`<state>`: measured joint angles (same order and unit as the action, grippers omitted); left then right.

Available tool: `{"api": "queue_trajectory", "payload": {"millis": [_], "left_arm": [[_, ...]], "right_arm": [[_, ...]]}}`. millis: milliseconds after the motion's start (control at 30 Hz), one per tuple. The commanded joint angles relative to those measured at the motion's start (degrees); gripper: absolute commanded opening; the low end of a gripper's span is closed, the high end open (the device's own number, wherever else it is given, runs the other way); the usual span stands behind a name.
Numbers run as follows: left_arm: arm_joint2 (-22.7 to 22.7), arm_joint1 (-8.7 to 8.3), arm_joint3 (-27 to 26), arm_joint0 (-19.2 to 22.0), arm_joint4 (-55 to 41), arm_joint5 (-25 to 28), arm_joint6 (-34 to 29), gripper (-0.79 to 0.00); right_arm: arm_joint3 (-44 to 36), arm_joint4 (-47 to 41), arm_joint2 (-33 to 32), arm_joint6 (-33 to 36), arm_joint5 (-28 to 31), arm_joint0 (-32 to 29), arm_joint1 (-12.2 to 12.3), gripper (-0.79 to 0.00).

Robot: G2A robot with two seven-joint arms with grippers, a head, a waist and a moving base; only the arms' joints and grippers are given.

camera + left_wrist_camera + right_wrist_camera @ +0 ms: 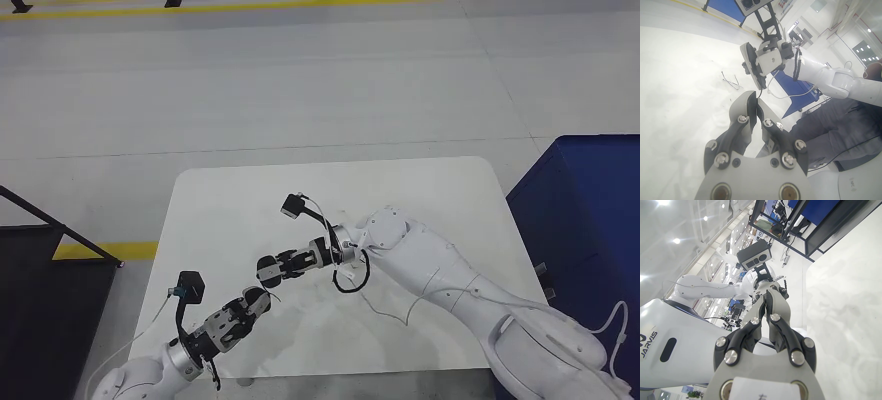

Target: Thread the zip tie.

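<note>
Thin black zip tie (759,94) pinched at the very tips of the closed left gripper (755,97), upper end caught in the closed right gripper (761,86) just above. Held off the white table (677,75); spare ties (730,83) loose there, well apart.

A white table (430,190) with rounded corners bears a small cluster of loose zip ties (730,83).

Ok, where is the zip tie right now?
In the left wrist view, the zip tie spans the small gap between the left gripper and the right gripper, above the table.
</note>
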<state>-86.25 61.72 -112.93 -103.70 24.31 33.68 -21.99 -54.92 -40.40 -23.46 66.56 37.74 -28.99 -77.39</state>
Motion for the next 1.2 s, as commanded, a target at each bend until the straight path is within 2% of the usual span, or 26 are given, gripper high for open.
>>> {"api": "queue_trajectory", "payload": {"millis": [0,233,367,533,633,700,867,1167], "left_arm": [[0.1,-0.02,0.2,0.1,0.0,-0.1,0.0,-0.65],[0.5,-0.1,0.6,0.3,0.1,-0.1,0.0,-0.683],[0.4,-0.19,0.5,0.3,0.8,0.2,0.1,-0.646],[0.7,-0.18,0.9,0.2,1.9,-0.4,1.0,-0.653],[0.8,-0.18,1.6,0.5,1.7,-0.8,1.3,-0.582],[0.8,-0.2,2.0,0.7,1.4,-0.9,1.3,-0.603],[0.3,-0.24,2.7,0.8,0.5,-1.4,2.0,-0.566],[-0.9,-0.75,4.0,0.8,-4.9,3.3,-1.7,-0.585]], "right_arm": [[0.0,0.0,0.0,-0.1,0.1,0.1,0.0,-0.785],[0.1,0.0,0.5,-0.3,0.3,0.2,-0.1,-0.785],[0.3,0.0,0.7,-0.5,0.5,0.3,-0.2,-0.785],[0.5,0.1,0.8,-1.0,1.0,0.3,-0.1,-0.785],[0.4,0.0,0.8,-1.1,1.1,0.3,0.0,-0.785],[0.4,0.1,0.8,-1.2,1.2,0.3,0.2,-0.785],[0.3,0.0,0.9,-1.2,1.2,0.3,0.3,-0.785],[0.9,0.1,1.4,-1.8,1.8,0.7,0.1,-0.785]]}}
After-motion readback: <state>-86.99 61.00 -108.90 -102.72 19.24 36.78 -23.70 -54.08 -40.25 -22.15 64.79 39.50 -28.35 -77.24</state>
